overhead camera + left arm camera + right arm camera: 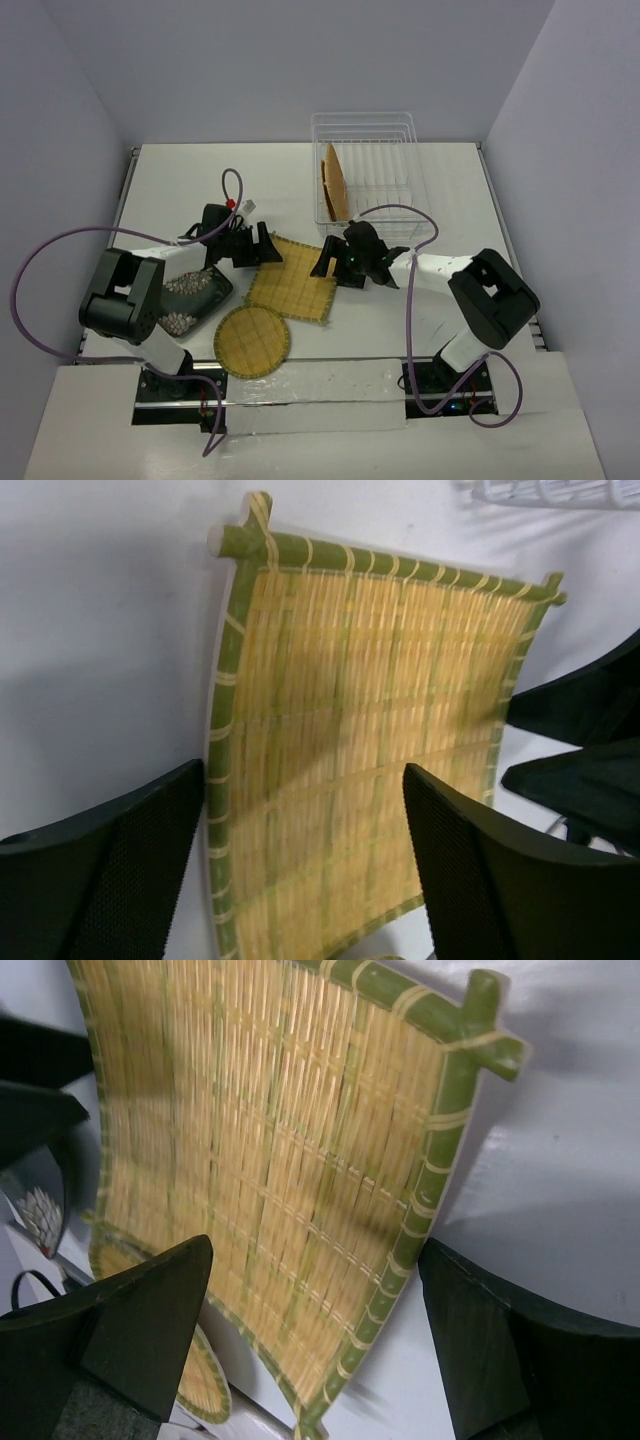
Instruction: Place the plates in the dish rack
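Note:
A yellow square woven plate (293, 279) lies flat on the table between my two grippers. My left gripper (266, 246) is open at its left corner, and in the left wrist view the gripper (303, 780) has its jaws astride the plate (360, 730) near the green rim. My right gripper (323, 262) is open at the plate's right edge; in the right wrist view the gripper (315, 1250) straddles the rim of the plate (270, 1160). An orange plate (333, 182) stands upright in the dish rack (385, 128). A yellow round plate (252, 340) lies near the front edge. A black floral plate (195, 295) lies partly under the left arm.
The white wire rack stands at the back, right of centre, with its slots to the right of the orange plate free. Purple cables loop beside both arms. A small white connector is attached to the left gripper.

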